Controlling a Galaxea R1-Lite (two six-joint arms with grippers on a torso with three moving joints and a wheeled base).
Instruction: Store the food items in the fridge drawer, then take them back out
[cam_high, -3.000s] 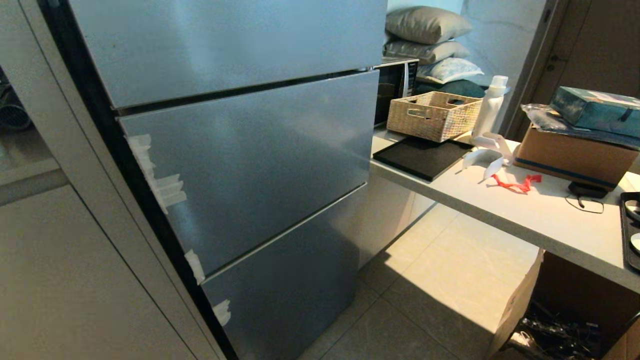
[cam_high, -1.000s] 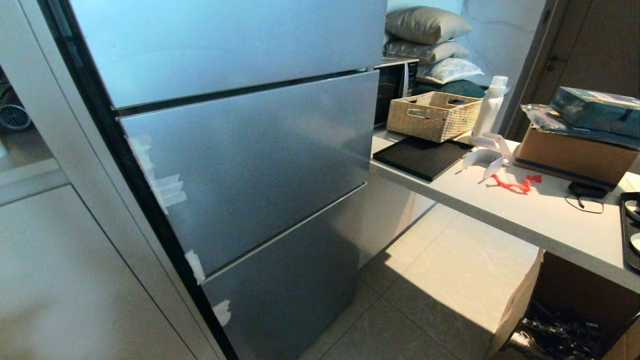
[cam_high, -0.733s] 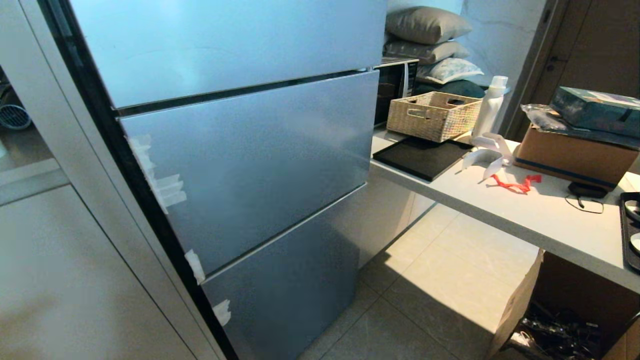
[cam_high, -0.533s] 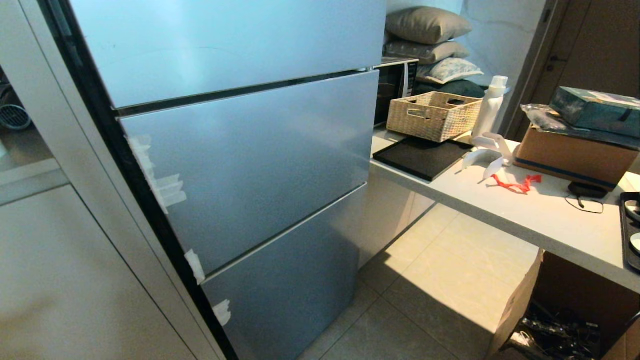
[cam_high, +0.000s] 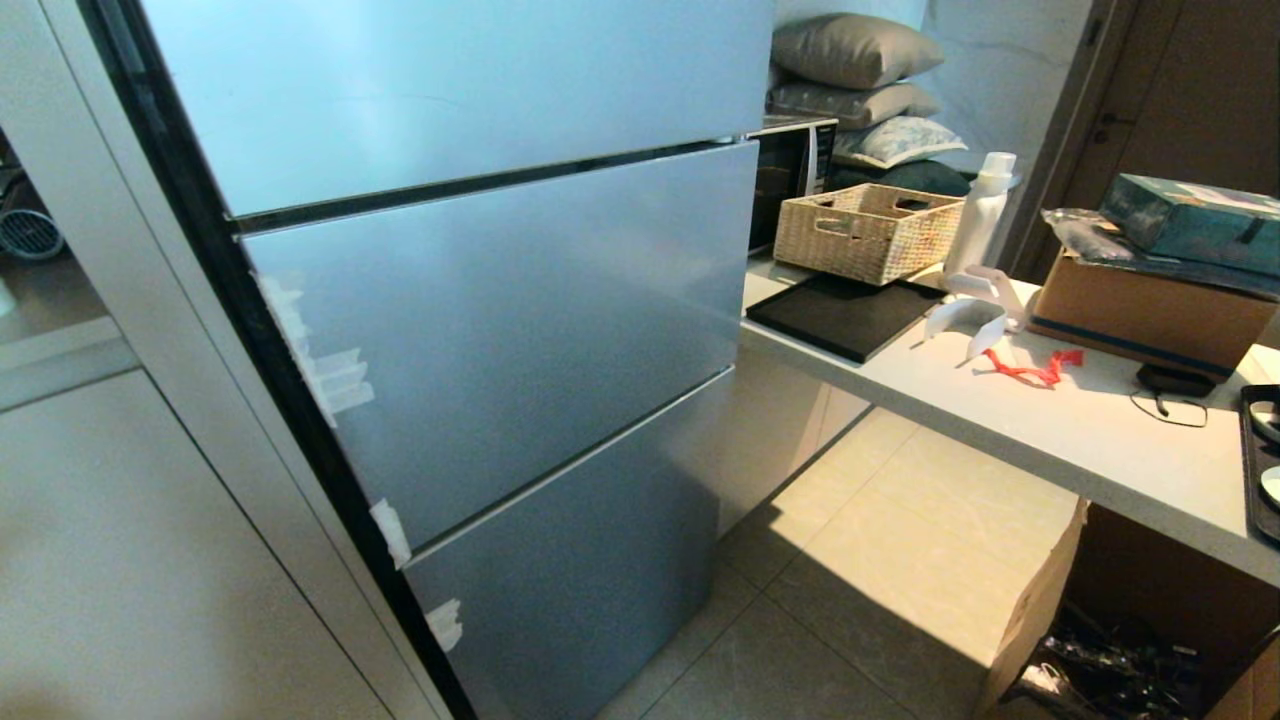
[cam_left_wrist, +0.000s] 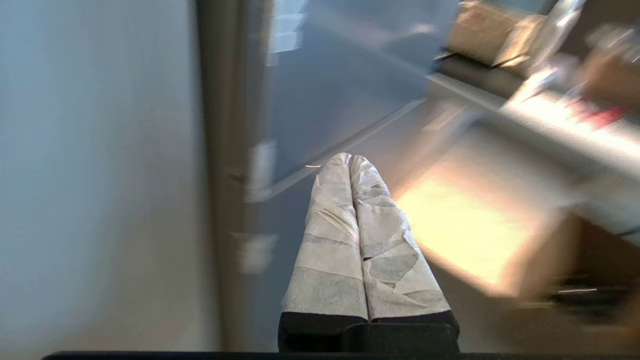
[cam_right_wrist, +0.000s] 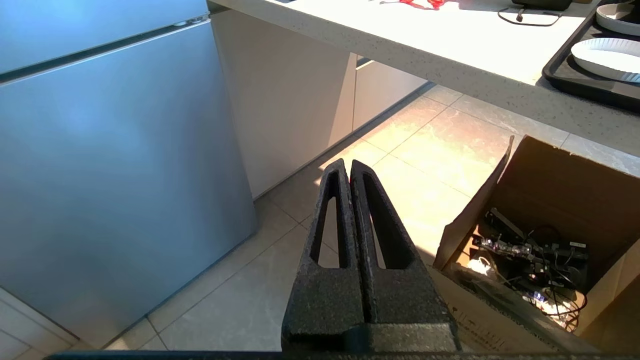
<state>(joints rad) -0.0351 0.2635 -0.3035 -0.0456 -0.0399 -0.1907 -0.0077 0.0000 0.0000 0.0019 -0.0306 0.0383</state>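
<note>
The grey fridge (cam_high: 500, 300) fills the left half of the head view with all its doors closed, so the fridge drawer is hidden. No food items show in any view. My left gripper (cam_left_wrist: 349, 159), its fingers wrapped in white tape, is shut with nothing between them and points at the fridge front (cam_left_wrist: 340, 90) near the seam above the lowest door. My right gripper (cam_right_wrist: 348, 165) is shut and empty, held well above the tiled floor (cam_right_wrist: 415, 165) beside the fridge (cam_right_wrist: 115, 150). Neither arm shows in the head view.
A white counter (cam_high: 1050, 420) runs along the right with a wicker basket (cam_high: 868, 230), black mat (cam_high: 845, 315), white bottle (cam_high: 982, 215), cardboard box (cam_high: 1150, 310) and red string (cam_high: 1035, 368). An open carton of cables (cam_right_wrist: 545, 250) stands under it. A grey cabinet (cam_high: 150, 560) flanks the fridge's left.
The head view shows no change over the last three seconds; neither arm comes into it.
</note>
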